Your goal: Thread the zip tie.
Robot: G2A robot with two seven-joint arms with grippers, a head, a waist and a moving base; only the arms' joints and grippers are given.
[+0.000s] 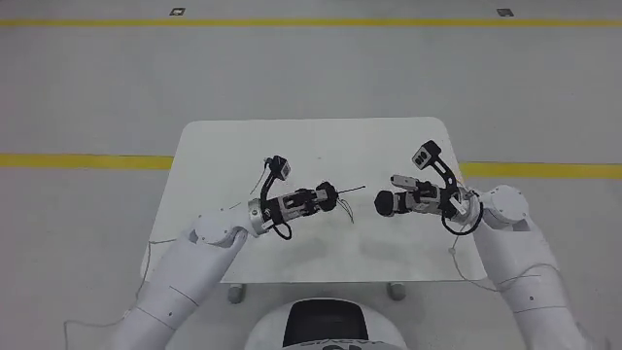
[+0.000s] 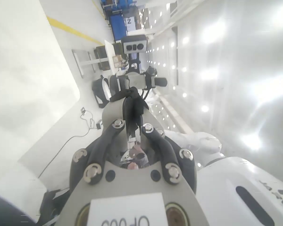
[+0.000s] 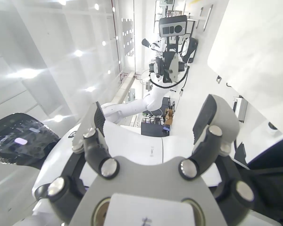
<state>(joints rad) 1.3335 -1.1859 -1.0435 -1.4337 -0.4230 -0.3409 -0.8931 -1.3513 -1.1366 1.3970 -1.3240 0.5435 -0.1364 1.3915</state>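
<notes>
A thin black zip tie (image 1: 352, 192) hangs above the middle of the white table (image 1: 292, 146). My left gripper (image 1: 328, 197) is shut on it. The tie's free end points toward my right gripper (image 1: 383, 203), which is a short gap away and level with it. In the left wrist view the left fingers (image 2: 128, 111) are pressed together, and the right gripper (image 2: 136, 82) faces them farther off. In the right wrist view the right gripper (image 3: 153, 118) stands open with nothing between its pads (image 3: 99, 116); the left gripper (image 3: 167, 70) shows beyond it.
The table's bare top stretches behind both grippers to its far edge (image 1: 311, 121). Yellow floor lines (image 1: 87, 161) run past the table on both sides. A cable (image 2: 68, 139) lies on the floor beside the table.
</notes>
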